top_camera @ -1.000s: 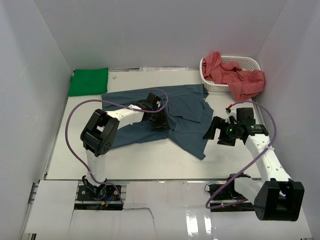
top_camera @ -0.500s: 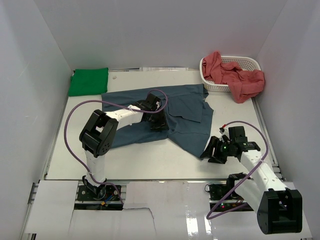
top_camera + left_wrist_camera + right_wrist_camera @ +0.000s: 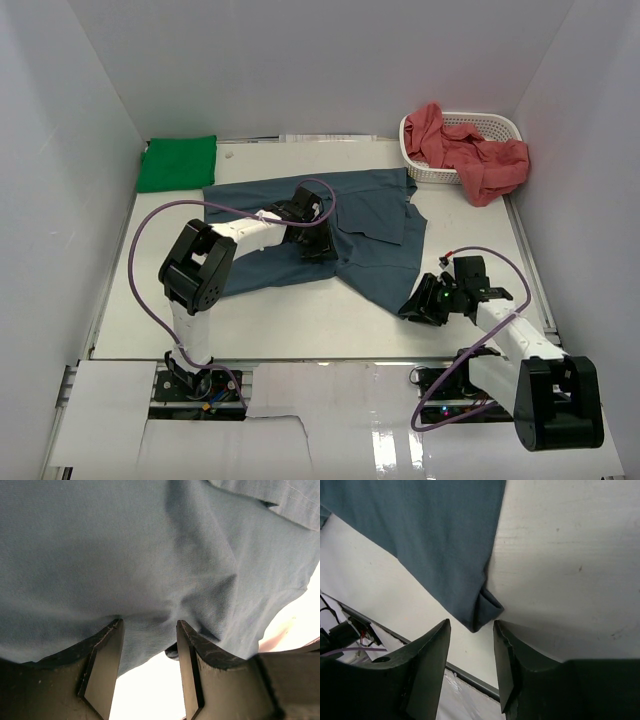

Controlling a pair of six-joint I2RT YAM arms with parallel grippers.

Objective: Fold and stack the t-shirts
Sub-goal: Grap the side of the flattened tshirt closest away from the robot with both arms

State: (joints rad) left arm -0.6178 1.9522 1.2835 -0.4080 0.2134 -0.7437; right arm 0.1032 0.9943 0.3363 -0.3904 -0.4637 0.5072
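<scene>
MID-FOLD ON THE TABLE. Closest to my bases, my right claw (image 3: 471, 624) stands partly spread, low over the table (image 3: 560, 555). The near corner of the slate blue t-shirt (image 3: 440, 540) lies just ahead of the gap between its two fingers. That corner is doubled over on itself. No pinch shows, and I cannot tell whether either finger touches the cloth. Bare table lies beside this claw on the side away from the shirt.

Farther out and to the left, my left claw (image 3: 149, 622) is also spread. It presses down near the middle of the same shirt, close to the shirt's near edge, with creased cloth under and ahead of its tips. It grips nothing that I can see. From there the blue shirt runs away toward the back, mostly flat, with one flap turned over on the right.

Well beyond the left claw, at the far left corner, the bright green t-shirt (image 3: 178, 163) lies as a neat folded square. Well beyond the right claw, salmon red t-shirts (image 3: 480, 160) spill from the white basket (image 3: 495, 124) in a heap.

By my reckoning one shirt is done, the blue one is barely begun, the red ones wait, and no stack exists yet.
</scene>
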